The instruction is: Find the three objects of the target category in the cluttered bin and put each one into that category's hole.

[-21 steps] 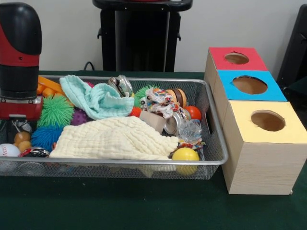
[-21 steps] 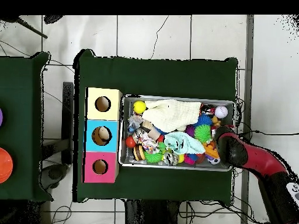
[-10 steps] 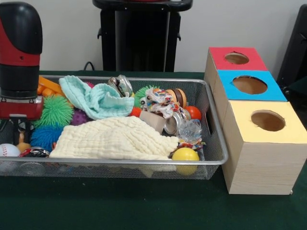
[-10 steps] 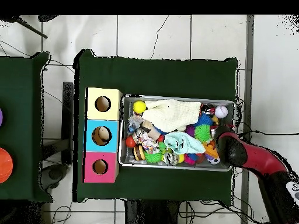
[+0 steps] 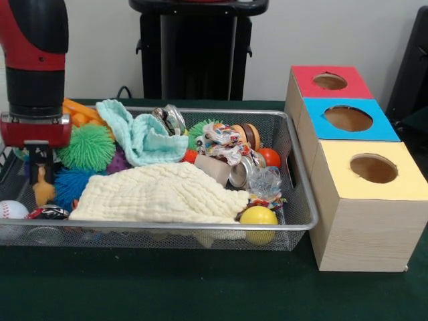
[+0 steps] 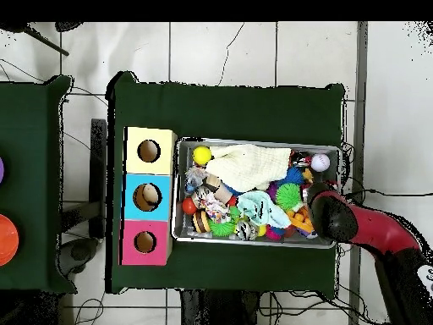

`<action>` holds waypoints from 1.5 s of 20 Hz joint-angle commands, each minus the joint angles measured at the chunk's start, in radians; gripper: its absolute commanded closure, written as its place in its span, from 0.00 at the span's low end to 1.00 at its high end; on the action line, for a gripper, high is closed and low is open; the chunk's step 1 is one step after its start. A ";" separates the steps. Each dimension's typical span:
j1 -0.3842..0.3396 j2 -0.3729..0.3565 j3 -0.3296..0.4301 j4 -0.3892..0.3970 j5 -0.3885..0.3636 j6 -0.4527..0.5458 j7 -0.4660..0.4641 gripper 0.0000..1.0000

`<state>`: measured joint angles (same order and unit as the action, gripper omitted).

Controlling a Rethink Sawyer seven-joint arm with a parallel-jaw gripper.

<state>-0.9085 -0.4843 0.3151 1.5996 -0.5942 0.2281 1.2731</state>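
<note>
Orange toy (image 5: 43,190), smooth and bulbous, pinched in gripper (image 5: 41,175) above wire-mesh bin (image 5: 294,175) at one end. Beside: two spiky balls, green (image 5: 89,147) and blue (image 5: 69,184). Two waffle cloths, cream (image 5: 160,194), teal (image 5: 142,137). Three round holes in wooden box (image 5: 358,200).

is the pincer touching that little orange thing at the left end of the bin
Touching: in the front view the pincer is closed on the orange toy, lifting it off the clutter.
</note>
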 commanded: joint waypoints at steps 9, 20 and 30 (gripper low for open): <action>0.049 -0.200 0.118 0.232 0.093 0.329 -0.038 1.00; 0.079 -0.252 0.132 0.274 0.249 0.425 0.074 1.00; 0.207 -0.346 0.043 0.355 0.408 0.514 0.223 1.00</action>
<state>-0.7627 -0.7677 0.3602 1.8591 -0.2752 0.6183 1.2731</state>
